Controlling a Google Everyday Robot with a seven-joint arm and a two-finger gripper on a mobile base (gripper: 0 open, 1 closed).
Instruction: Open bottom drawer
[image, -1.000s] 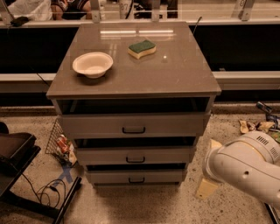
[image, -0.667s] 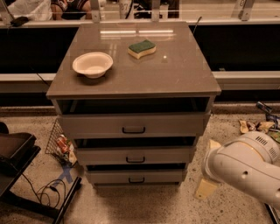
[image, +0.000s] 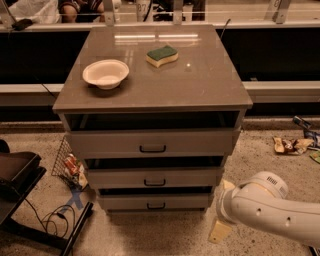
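The bottom drawer (image: 125, 202) is the lowest of three grey fronts on the cabinet, with a small black bar handle (image: 156, 205) at its centre. Its front sits about in line with the middle drawer (image: 120, 178) above it, and none of its inside shows. My gripper (image: 221, 220) is at the end of the white arm (image: 270, 210) in the lower right. It hangs just right of the cabinet's bottom corner, near the floor, apart from the handle.
A white bowl (image: 105, 73) and a green-and-yellow sponge (image: 162, 55) lie on the cabinet top (image: 200, 85). A wire basket with wrappers (image: 69, 165) and a black stand with cables (image: 30, 200) are on the left. Litter (image: 290, 145) lies on the floor at right.
The arm and gripper have shifted a little left and lower, closer to the cabinet's bottom right corner. The drawers have not moved.
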